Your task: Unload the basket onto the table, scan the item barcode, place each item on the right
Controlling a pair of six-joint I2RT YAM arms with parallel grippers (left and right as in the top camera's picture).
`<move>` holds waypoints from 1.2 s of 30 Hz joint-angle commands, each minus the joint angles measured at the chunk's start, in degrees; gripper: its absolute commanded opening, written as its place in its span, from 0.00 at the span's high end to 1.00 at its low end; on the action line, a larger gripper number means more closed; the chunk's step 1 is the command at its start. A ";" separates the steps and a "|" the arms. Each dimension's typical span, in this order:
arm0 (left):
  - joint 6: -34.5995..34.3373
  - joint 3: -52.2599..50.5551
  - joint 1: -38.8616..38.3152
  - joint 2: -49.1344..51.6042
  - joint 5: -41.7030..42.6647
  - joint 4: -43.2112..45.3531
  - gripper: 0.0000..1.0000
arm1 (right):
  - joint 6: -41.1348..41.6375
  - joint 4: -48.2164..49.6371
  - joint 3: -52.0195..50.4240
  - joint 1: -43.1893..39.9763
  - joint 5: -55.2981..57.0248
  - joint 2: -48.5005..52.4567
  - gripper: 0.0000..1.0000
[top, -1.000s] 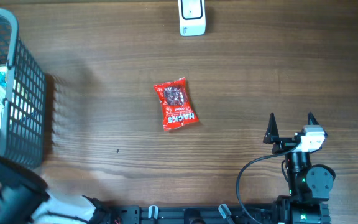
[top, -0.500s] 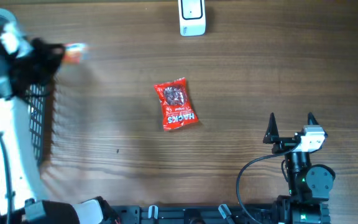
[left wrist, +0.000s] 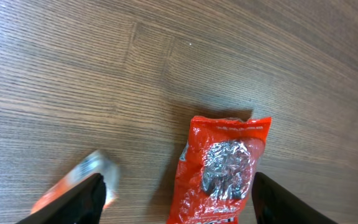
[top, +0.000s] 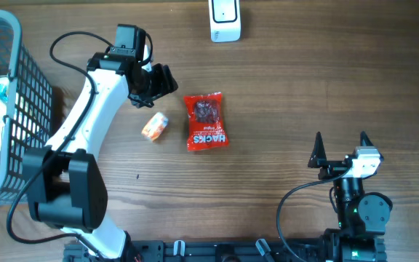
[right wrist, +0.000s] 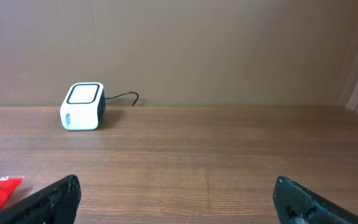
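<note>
Left gripper point(top: 155, 89), in from the basket point(top: 28, 102), has just released; orange item point(top: 154, 126) now on worktop point(top: 282, 87) beside red pack point(top: 206, 121), unscanned; right gripper point(top: 340, 148) idle, wide apart.

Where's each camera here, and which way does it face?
Overhead: above table, straight down; left arm, right arm, basket, scanner, red packet, orange item.
Left wrist: on left arm, facing down at red packet; left fingers at bottom corners.
Right wrist: low on right arm, level across table toward scanner; right fingers at bottom corners.
Shared: red packet in all three.
</note>
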 commanded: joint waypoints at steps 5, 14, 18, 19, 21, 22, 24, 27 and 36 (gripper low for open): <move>4.85 8.41 7.02 -19.63 -4.94 -6.16 0.00 | -0.79 0.11 -0.07 -0.13 0.39 -0.33 0.00; -5.99 8.15 43.54 -35.10 -25.20 -4.35 0.00 | -0.76 0.13 -0.07 -0.13 0.39 -0.24 0.00; -5.70 8.15 48.24 -22.45 -25.20 -2.49 0.00 | -0.79 0.11 -0.07 -0.13 0.39 -0.24 0.00; -3.82 8.15 49.18 -17.86 -25.20 -2.56 0.00 | -0.76 0.11 -0.07 -0.13 0.39 -0.24 0.00; 1.36 8.15 50.07 -10.45 -25.22 -2.23 0.00 | -0.79 0.11 -0.07 -0.13 0.39 -0.24 0.00; 1.64 8.15 50.60 -7.28 -25.18 -1.55 0.00 | -0.76 0.11 -0.07 -0.13 0.39 -0.24 0.00; 1.64 8.15 51.74 -2.21 -25.22 0.04 0.00 | -0.76 0.13 -0.07 -0.13 0.39 -0.24 0.00; 1.62 8.15 54.77 5.20 -25.22 3.52 0.00 | -0.76 0.11 -0.07 -0.13 0.42 -0.24 0.00; 1.64 8.15 59.49 18.73 -22.05 12.22 0.00 | -0.76 0.11 -0.07 -0.13 0.39 -0.24 0.00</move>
